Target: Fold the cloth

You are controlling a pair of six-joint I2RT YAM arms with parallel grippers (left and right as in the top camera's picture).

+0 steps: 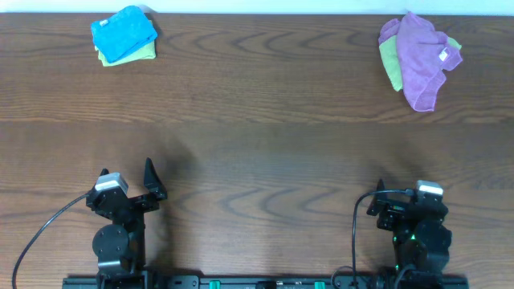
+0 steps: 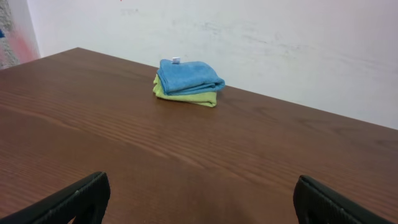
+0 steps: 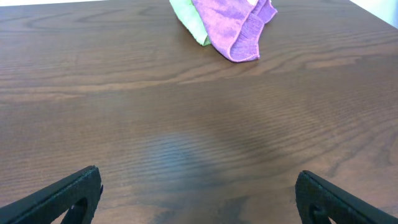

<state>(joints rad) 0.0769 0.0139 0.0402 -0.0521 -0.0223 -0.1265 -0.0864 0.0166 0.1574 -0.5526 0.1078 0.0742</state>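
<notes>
The purple cloth (image 1: 419,58) lies crumpled at the far right of the table, its small white tag facing up, draped over a lime-green cloth (image 1: 390,64). It also shows at the top of the right wrist view (image 3: 233,25). My left gripper (image 1: 128,181) is open and empty near the front left edge; its fingertips frame bare table in the left wrist view (image 2: 199,199). My right gripper (image 1: 397,197) is open and empty near the front right edge, far from the cloth; its fingers show in the right wrist view (image 3: 199,196).
A folded bright blue cloth (image 1: 123,32) sits on a folded lime-green one (image 1: 136,54) at the far left; both show in the left wrist view (image 2: 188,76). A white wall (image 2: 280,43) stands behind the brown wooden table (image 1: 257,152).
</notes>
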